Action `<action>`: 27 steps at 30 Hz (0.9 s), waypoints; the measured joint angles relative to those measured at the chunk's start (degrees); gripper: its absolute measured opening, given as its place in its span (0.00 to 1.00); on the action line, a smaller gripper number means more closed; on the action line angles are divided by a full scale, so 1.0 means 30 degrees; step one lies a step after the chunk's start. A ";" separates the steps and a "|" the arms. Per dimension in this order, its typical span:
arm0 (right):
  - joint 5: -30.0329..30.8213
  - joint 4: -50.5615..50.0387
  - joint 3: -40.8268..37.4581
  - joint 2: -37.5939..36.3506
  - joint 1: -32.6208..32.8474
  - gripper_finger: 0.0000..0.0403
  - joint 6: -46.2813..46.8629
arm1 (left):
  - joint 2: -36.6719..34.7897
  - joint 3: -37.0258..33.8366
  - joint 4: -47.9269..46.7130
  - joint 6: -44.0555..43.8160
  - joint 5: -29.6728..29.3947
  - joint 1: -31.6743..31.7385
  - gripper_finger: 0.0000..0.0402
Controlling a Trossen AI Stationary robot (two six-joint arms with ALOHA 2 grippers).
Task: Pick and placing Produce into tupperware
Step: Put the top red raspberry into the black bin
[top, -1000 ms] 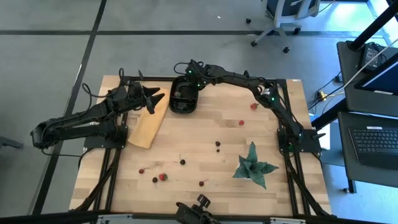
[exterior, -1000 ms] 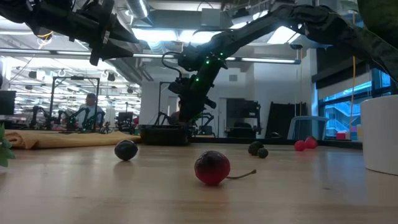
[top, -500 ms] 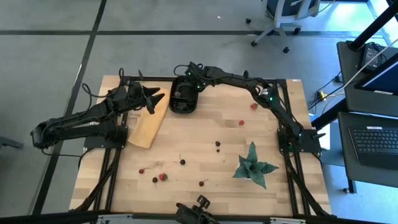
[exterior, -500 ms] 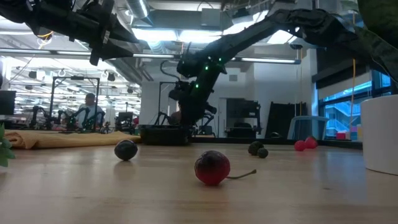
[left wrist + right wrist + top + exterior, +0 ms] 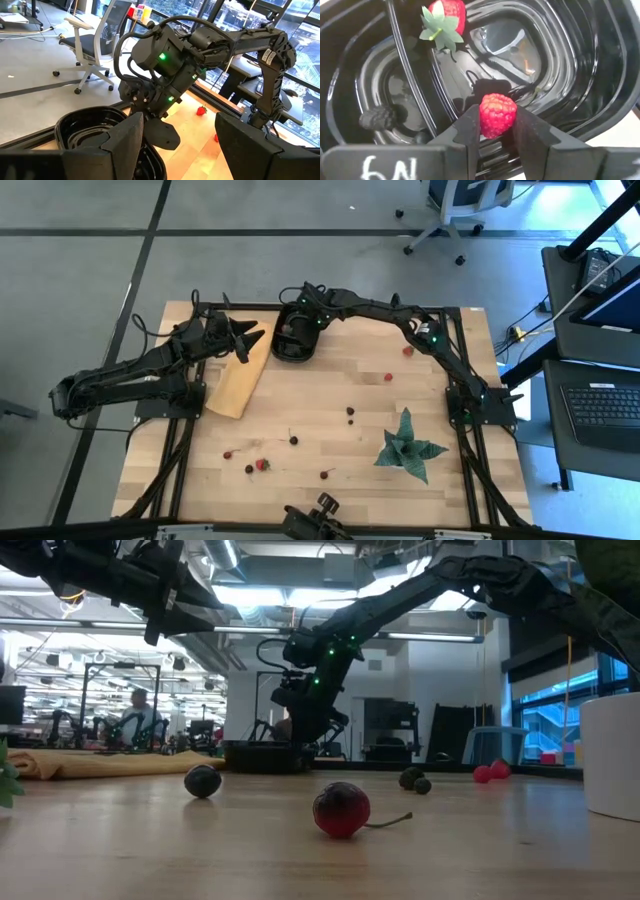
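The black tub [image 5: 290, 352] stands at the table's far middle, next to the tan cloth [image 5: 238, 376]. My right gripper [image 5: 299, 327] hangs over it, shut on a red berry [image 5: 497, 115]. Inside the tub [image 5: 600, 75] lie a leafy strawberry [image 5: 446, 16] and a dark berry [image 5: 377, 119]. My left gripper [image 5: 254, 339] waits open over the cloth's far end, facing the tub [image 5: 90, 130]. Loose strawberries [image 5: 388, 377] and dark berries [image 5: 350, 412] lie scattered on the table. My right gripper pinches the red berry [image 5: 498, 107] between its two fingers [image 5: 470, 125], one on each side, with the berry's upper half showing above the fingertips. It comes from above, pointing down into the tub. The berry is lifted clear over the tub's ribbed floor.
A green spiky plant [image 5: 408, 445] in a white pot stands near the table's right near part. More fruit lies toward the near edge: a strawberry [image 5: 262, 464], dark berries [image 5: 293, 440], and a red cherry [image 5: 341, 810] close to the low camera.
My right gripper has shifted a little farther over the tub, its wrist sinking and turning slightly, still shut on the berry. The left arm has kept still.
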 joint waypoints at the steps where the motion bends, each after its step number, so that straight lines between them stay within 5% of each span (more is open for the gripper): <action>1: 0.0000 0.0042 0.0000 0.0007 0.0000 0.27 0.0014 | 0.0000 0.0000 0.0000 -0.0002 0.0000 -0.0006 0.60; 16: 0.0007 0.0050 0.0000 0.0006 0.0000 0.27 0.0065 | 0.0000 0.0000 0.0000 0.0011 -0.0138 -0.0007 0.60; 27: 0.0015 0.0056 0.0000 0.0001 0.0007 0.39 0.0057 | 0.0000 0.0000 0.0000 0.0011 -0.0138 0.0000 0.60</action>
